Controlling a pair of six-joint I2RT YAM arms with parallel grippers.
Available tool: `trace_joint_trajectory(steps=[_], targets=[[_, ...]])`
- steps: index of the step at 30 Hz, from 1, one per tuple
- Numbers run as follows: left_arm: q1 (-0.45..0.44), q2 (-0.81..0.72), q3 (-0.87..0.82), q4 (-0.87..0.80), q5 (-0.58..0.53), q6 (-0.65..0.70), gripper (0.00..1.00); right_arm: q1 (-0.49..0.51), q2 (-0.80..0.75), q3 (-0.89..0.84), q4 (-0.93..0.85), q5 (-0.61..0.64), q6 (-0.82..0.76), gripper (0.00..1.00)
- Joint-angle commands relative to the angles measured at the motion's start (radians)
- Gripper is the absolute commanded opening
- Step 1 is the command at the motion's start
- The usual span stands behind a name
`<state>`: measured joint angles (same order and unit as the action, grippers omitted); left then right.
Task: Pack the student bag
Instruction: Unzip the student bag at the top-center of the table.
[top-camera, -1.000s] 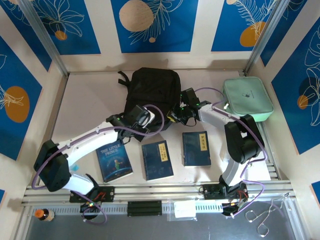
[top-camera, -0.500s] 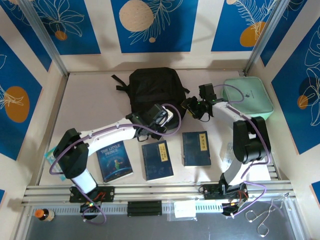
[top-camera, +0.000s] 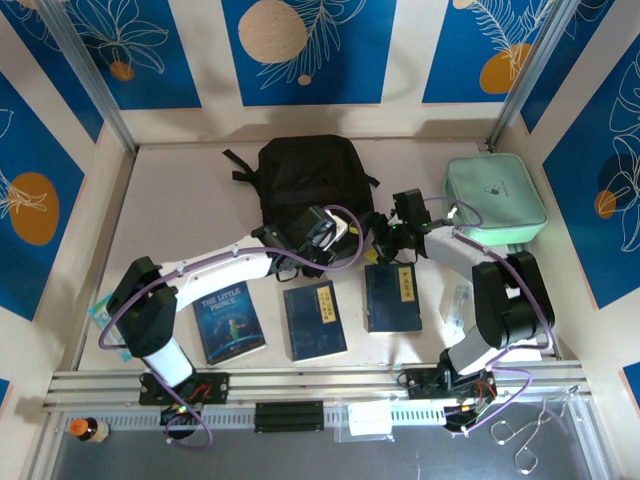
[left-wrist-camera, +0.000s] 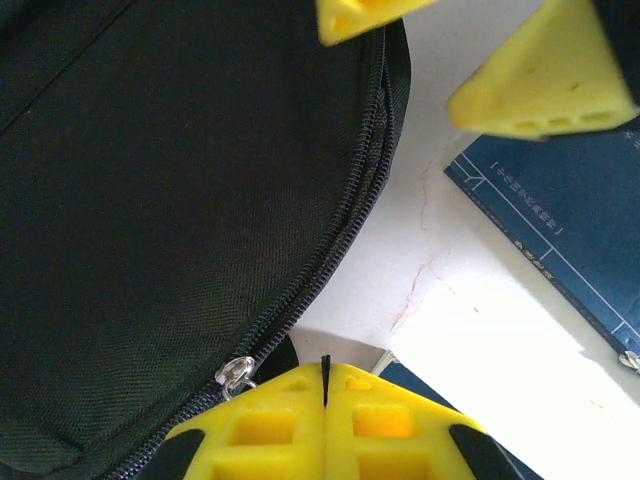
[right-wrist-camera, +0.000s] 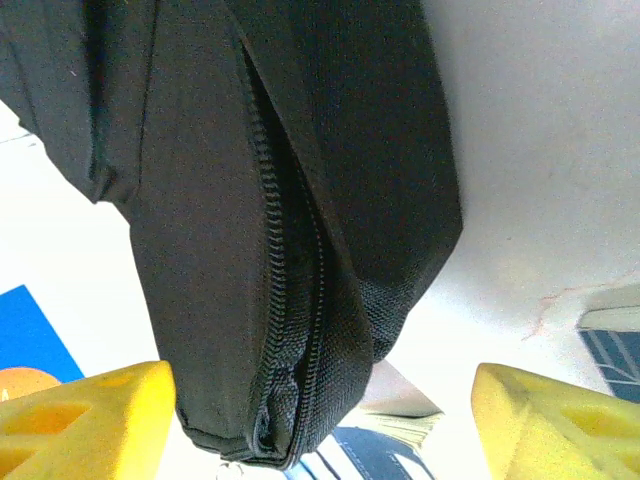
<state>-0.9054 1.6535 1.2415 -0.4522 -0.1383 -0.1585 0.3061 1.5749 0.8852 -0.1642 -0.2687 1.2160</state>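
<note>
The student bag (top-camera: 305, 180) lies flat at the upper centre of the top view, its near edge towards the arms. The right wrist view shows its zip (right-wrist-camera: 290, 270) parted along that edge, so the bag looks partly opened.

At that near edge is the left gripper (top-camera: 318, 232), its yellow fingers (left-wrist-camera: 270, 420) pressed together. The metal zip pull (left-wrist-camera: 237, 374) sits just beside their tips; whether they pinch any part of it I cannot tell. The right gripper (top-camera: 390, 235) hangs just right of the bag's lower right corner with its jaws wide apart and nothing between them.

Below the bag, three books lie side by side on the table (top-camera: 180, 200): "The Little Prince" (top-camera: 228, 322) at lower left, a dark blue book (top-camera: 315, 320) in the middle and another dark blue book (top-camera: 393, 296) to its right. A mint-green zip pouch (top-camera: 495, 197) rests at the upper right.

By my reading the packing has barely begun: nothing is inside, the zip is partly open, and everything remains to be loaded.
</note>
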Motion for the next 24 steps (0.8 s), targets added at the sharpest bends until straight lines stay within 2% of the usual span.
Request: trace_joint_trajectory(steps=[1,4,9,12,14,24], targets=[[-0.004,0.004,-0.009,0.006,-0.021,0.006,0.00,0.030,0.047,0.040,0.042,-0.056,0.064,0.73],[-0.005,-0.003,-0.019,0.003,-0.026,0.006,0.00,0.052,0.081,0.056,0.047,-0.040,0.091,0.65],[0.001,-0.026,-0.022,-0.044,-0.095,-0.009,0.00,0.052,0.110,0.077,0.000,0.000,0.093,0.37],[0.028,-0.064,-0.059,-0.058,-0.145,-0.021,0.00,0.039,0.103,0.081,-0.027,0.042,0.074,0.24],[0.061,-0.100,-0.106,-0.049,-0.156,-0.042,0.00,0.029,0.096,0.080,-0.043,0.066,0.062,0.19],[0.211,-0.223,-0.271,0.021,-0.119,-0.092,0.00,0.008,0.079,0.103,-0.093,0.111,0.020,0.16]])
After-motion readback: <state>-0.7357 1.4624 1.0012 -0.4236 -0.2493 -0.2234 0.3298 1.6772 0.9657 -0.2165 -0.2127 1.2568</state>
